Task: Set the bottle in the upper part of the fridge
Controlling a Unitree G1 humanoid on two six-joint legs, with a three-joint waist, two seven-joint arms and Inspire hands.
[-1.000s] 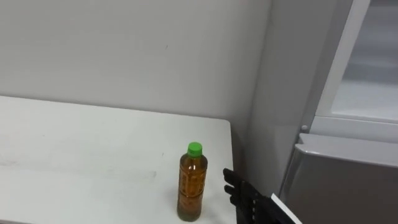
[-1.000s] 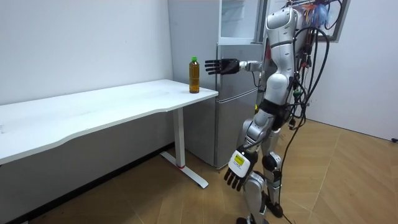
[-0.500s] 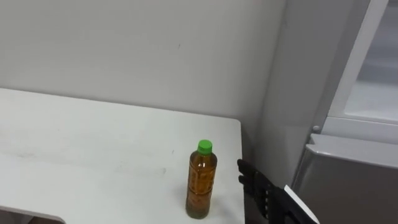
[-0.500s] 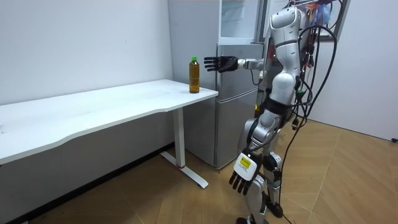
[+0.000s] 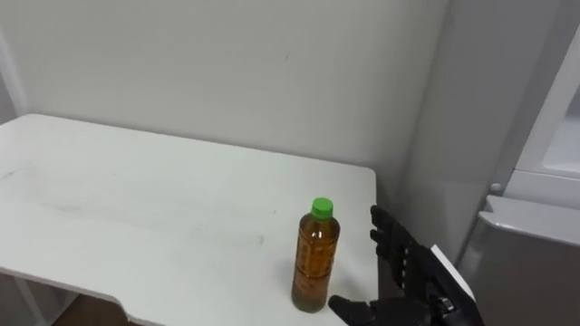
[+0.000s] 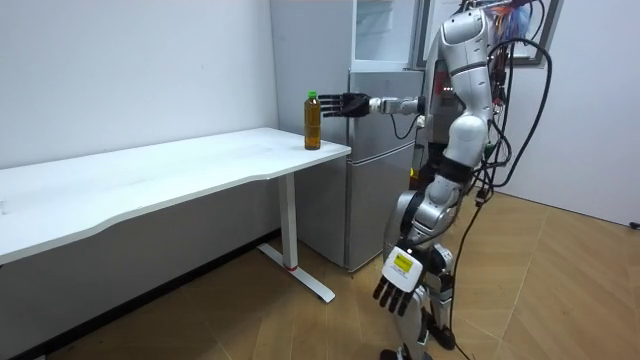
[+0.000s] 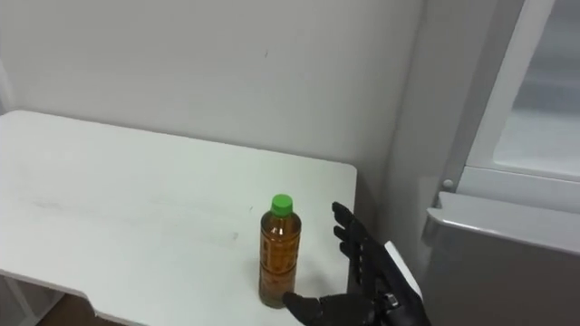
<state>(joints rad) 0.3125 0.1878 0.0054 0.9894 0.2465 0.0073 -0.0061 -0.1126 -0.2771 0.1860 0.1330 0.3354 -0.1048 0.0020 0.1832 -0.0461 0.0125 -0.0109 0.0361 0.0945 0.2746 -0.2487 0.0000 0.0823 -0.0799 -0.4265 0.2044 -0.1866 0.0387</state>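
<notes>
A bottle (image 5: 315, 258) of amber liquid with a green cap stands upright near the right end of the white table (image 5: 136, 208). My right hand (image 5: 403, 272) is open just to its right. The fingers are straight, and the thumb reaches toward the bottle's base without closing on it. In the room view the same hand (image 6: 345, 104) is stretched out level with the bottle (image 6: 312, 121). My left hand (image 6: 397, 290) hangs open by my leg. I stand in front of the fridge (image 6: 375, 150), facing the table's end.
The grey fridge (image 7: 507, 263) stands right beside the table's end. Its upper compartment (image 7: 544, 100) is open, showing white shelves. A white wall runs behind the table. The table's right edge (image 5: 373, 226) lies close to the bottle.
My right hand has moved in toward the bottle, and its thumb now shows by the base. The eye views have shifted, so the bottle sits further right. My left hand has swung slightly.
</notes>
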